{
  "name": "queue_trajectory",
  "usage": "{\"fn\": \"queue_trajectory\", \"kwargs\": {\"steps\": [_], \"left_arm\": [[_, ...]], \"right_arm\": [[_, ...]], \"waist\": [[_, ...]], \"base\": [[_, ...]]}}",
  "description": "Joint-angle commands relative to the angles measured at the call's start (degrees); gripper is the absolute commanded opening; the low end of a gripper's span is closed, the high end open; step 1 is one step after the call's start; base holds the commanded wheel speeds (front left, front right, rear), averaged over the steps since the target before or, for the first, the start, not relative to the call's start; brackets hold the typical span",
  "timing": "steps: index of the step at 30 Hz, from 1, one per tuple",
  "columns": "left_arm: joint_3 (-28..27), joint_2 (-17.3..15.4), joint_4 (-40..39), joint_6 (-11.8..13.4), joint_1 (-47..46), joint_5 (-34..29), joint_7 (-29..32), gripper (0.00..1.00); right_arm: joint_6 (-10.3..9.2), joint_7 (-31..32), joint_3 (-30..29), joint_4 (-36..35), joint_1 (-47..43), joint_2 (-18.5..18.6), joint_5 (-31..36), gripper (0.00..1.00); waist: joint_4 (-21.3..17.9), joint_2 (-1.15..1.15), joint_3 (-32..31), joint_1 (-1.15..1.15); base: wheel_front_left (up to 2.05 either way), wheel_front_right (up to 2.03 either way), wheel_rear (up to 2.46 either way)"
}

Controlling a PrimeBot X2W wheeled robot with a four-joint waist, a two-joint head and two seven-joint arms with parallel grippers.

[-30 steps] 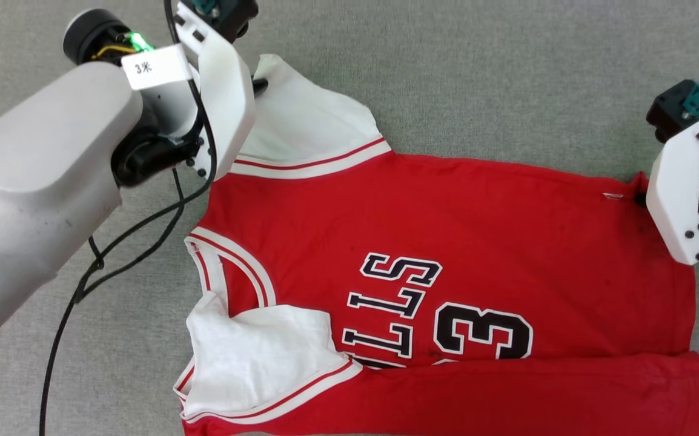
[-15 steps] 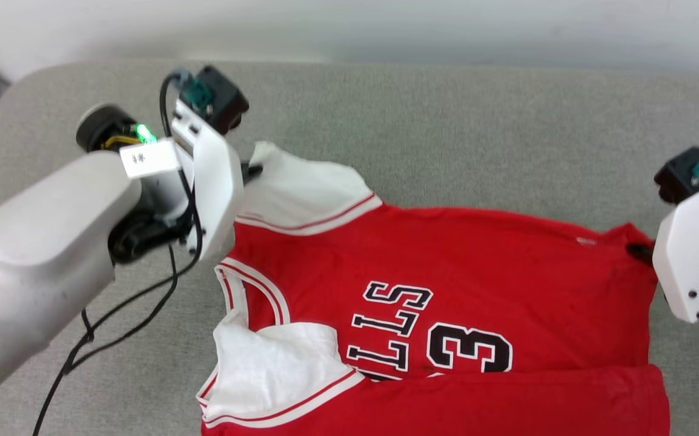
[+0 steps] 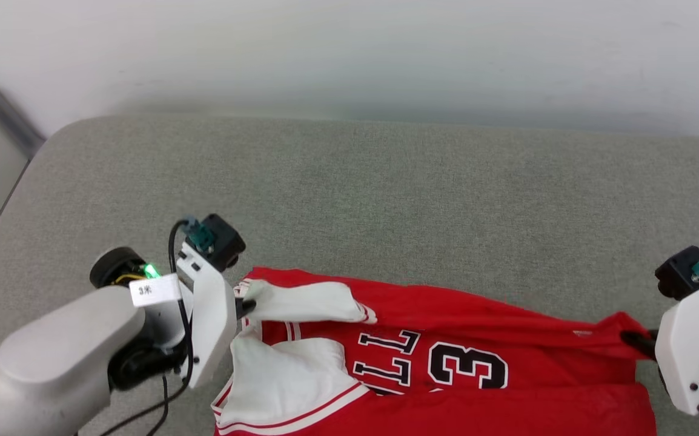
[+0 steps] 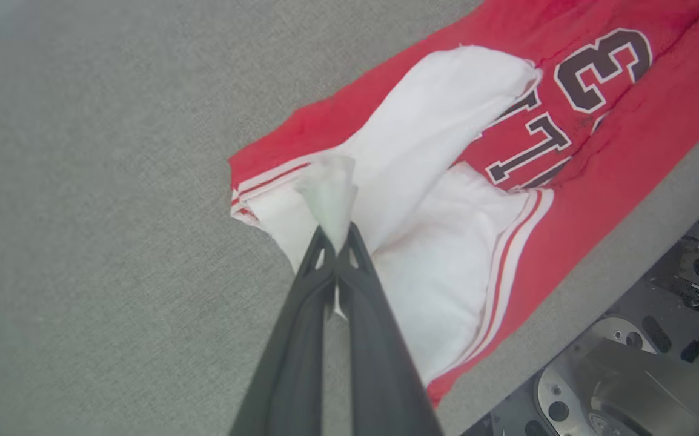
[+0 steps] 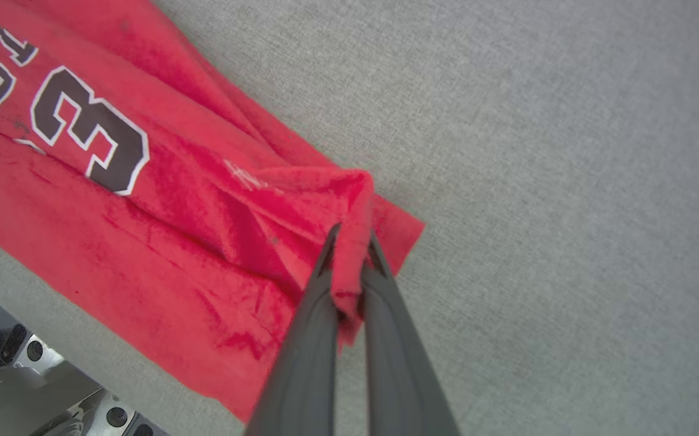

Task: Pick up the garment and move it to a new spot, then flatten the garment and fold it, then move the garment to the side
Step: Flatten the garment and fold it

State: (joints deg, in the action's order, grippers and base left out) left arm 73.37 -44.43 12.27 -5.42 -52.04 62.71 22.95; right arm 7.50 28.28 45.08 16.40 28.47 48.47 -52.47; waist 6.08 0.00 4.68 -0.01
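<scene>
Showed a red shirt (image 3: 525,327) with white sleeves (image 3: 289,369), red-and-white striped trim (image 3: 325,396), and black letters (image 3: 386,358) and a "3" (image 3: 467,365) edged in white. Noted a plain, finely speckled grey tabletop (image 3: 386,200), an off-white wall (image 3: 349,54), and a pale grey arm (image 3: 53,363) with a small green light (image 3: 151,269).

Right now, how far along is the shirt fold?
Done: shirt lies spread on the grey surface, near edge already folded over. In hand: left gripper pinches a white sleeve, right gripper a red corner, both lifted. Left: finish folding, move aside.
</scene>
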Motion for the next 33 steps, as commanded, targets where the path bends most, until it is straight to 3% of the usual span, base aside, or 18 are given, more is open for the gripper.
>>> {"fn": "queue_trajectory", "kwargs": {"steps": [1, 10, 17, 18, 19, 20, 21, 26, 33], "left_arm": [[0.0, -0.6, -1.1, 0.7, 2.5, -0.4, -0.3, 0.0], [0.0, -2.0, -3.8, 3.2, 14.1, -0.7, -0.5, 0.0], [0.0, -0.2, -0.7, 4.2, 18.2, -0.9, -3.0, 0.0], [0.0, 0.1, 0.1, 4.4, 18.4, -1.2, -3.6, 0.31], [-0.1, 0.4, 0.6, 4.6, 18.5, -1.7, -4.6, 1.0], [-0.4, 0.7, 1.1, 5.0, 18.8, -1.8, -5.6, 1.0], [-0.7, 0.9, 1.3, 5.1, 18.9, -2.0, -6.6, 1.0], [-2.3, -0.3, -1.1, 8.4, 19.5, -4.6, -12.8, 1.0], [-6.6, -2.4, -5.6, 18.0, 22.5, -8.8, -25.9, 1.0]], "right_arm": [[-0.02, -0.8, -0.5, -0.5, -2.4, 0.2, -0.5, 0.0], [-0.02, -2.8, -3.0, -1.8, -11.0, -0.1, -0.5, 0.0], [-0.02, -2.4, -4.0, 0.0, -13.9, -3.0, 1.0, 0.0], [-0.02, -2.2, -3.9, 0.3, -14.2, -3.5, 1.3, 0.0], [-0.02, -2.6, -4.0, 0.6, -14.4, -4.0, 1.4, 0.02], [-0.02, -3.0, -4.4, 0.9, -14.7, -4.6, 1.3, 0.33], [-0.02, -3.3, -4.8, 0.8, -14.7, -4.9, 1.2, 1.0], [-0.02, -5.8, -7.3, -2.5, -15.7, -2.8, 2.5, 1.0], [-0.02, -7.4, -16.1, -9.0, -20.3, 0.5, 0.7, 1.0]], "waist": [[0.1, 0.0, -0.8, 0.01], [-0.1, 0.0, -0.8, 0.01], [-0.5, 0.0, 0.8, 0.01], [-0.6, 0.0, 1.0, 0.01], [-0.6, 0.0, 1.0, 0.01], [-0.6, 0.0, 1.0, 0.01], [-0.6, 0.0, 0.8, 0.01], [-0.6, 0.0, -0.9, 0.01], [-0.8, 0.0, -3.1, 0.01]], "base": [[0.0, 0.0, 0.0], [0.0, 0.0, 0.0], [0.0, 0.0, 0.0], [0.0, 0.0, 0.0], [0.0, 0.0, 0.0], [0.0, 0.0, 0.0], [0.0, 0.0, 0.0], [0.0, 0.0, 0.0], [0.0, 0.0, 0.0]]}}
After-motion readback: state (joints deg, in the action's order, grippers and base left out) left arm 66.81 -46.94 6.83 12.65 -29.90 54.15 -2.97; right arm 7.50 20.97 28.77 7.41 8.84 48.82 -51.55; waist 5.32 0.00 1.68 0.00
